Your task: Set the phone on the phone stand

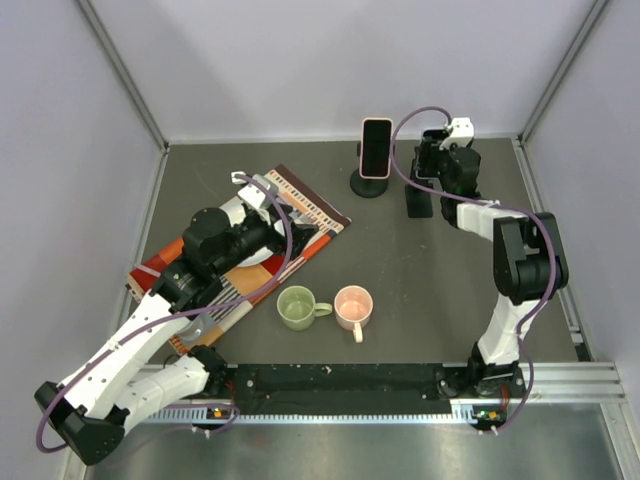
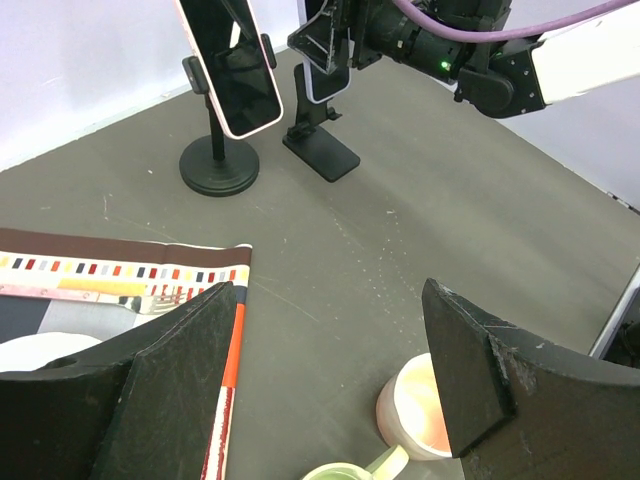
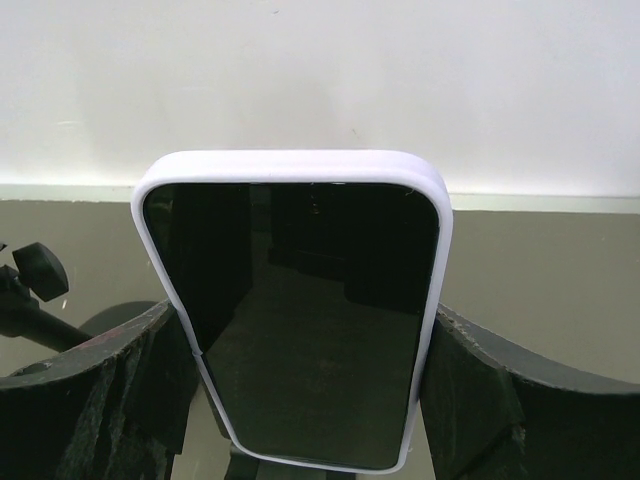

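The phone, dark-screened in a pale lavender case, stands upright between my right gripper's fingers, which are shut on its two long edges. In the left wrist view this phone sits at the top of the black folding phone stand, held by the right gripper. From above, the right gripper is at the back right, over the stand. My left gripper is open and empty, high over the table near the mugs, and lies over the mat in the top view.
A second phone in a pink case sits on a round-base stand just left of the black stand. A green mug and a pink mug stand mid-table. A striped mat lies at left.
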You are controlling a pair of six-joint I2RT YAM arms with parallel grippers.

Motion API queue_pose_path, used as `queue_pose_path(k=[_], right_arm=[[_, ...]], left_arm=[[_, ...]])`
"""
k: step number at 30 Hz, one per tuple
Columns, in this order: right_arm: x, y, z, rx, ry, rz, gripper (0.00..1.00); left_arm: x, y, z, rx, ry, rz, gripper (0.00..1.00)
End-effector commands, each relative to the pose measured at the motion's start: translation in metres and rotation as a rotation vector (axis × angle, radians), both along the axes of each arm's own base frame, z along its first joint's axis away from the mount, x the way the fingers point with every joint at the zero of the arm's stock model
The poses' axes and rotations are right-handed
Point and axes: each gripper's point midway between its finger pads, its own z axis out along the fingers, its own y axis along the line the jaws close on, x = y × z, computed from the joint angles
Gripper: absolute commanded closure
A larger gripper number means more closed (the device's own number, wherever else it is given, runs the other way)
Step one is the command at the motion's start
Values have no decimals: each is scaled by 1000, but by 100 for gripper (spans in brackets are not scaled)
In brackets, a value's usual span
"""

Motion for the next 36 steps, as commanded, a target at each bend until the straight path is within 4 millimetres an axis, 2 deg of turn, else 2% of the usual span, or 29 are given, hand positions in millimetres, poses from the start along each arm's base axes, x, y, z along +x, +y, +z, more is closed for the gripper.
queue_pose_path(k=[1,7,13,20,28,36], right_arm=[[9,10,52,50,-165,47,100],[-1,13,53,116,-165,54,100],[3,14,40,111,-131,54,100],[1,18,34,92,-121,56,100],[1,19,15,74,-85,56,100],[-4,21,-6,58,-46,47,96]], left_arm=[[5,4,9,-10,-41,22,20],[5,2,8,-9,-37,14,20],[6,3,8,-8,-39,22,20],[6,2,7,-11,-34,14,20],[5,3,8,-12,-36,16,20],[4,3,9,-14,-39,14,20]])
